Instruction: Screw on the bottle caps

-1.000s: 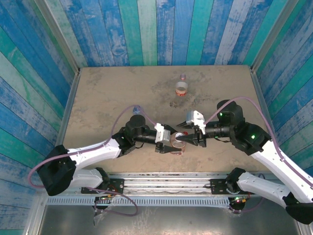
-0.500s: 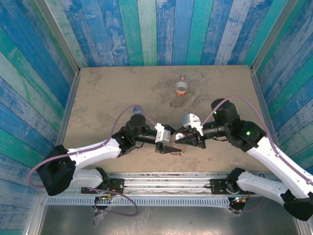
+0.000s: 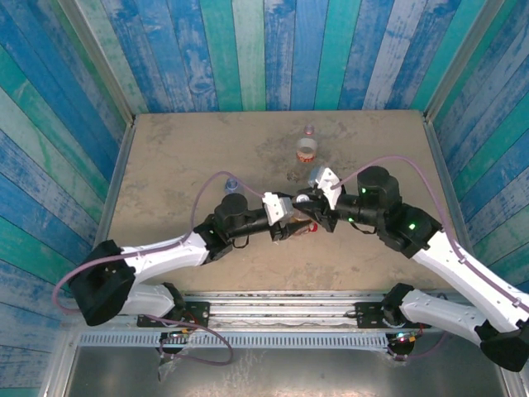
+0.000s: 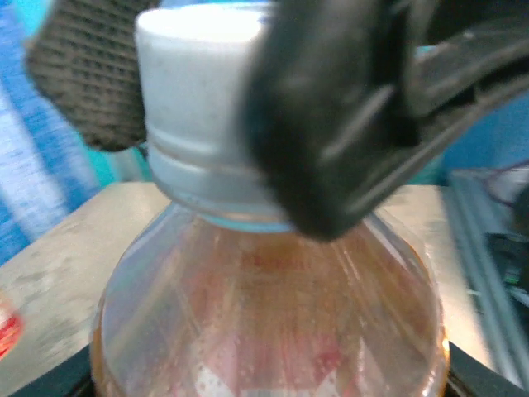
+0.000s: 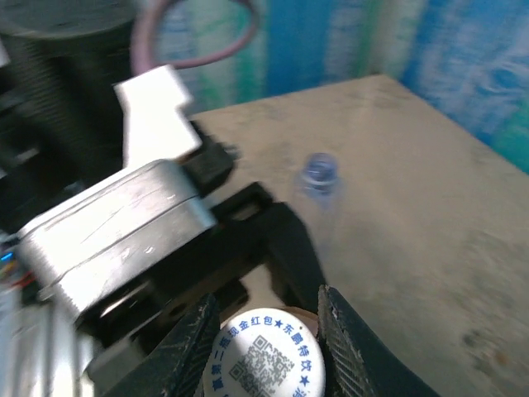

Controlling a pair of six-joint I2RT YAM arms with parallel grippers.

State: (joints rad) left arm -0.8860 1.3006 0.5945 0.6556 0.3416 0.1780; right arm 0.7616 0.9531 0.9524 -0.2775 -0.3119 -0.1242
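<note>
**Third cap in hand, the other two bottles look capped**

Left of the amber bottle (image 4: 264,314) and a little farther from the arms stands the bluish bottle (image 3: 232,184). We see a bluish cap (image 5: 318,165) on top of it, so we count it done. The left gripper (image 3: 285,227) is closed around the amber bottle's body. The white cap (image 5: 264,357) sits low on the amber bottle's neck, pinched on both sides by the right gripper (image 3: 310,207). We cannot tell whether it is fully tight. Beyond the amber bottle, slightly right, the red-white labelled bottle (image 3: 307,150) carries a reddish cap (image 3: 309,130). We judge that only the last turns and the release remain.
</note>
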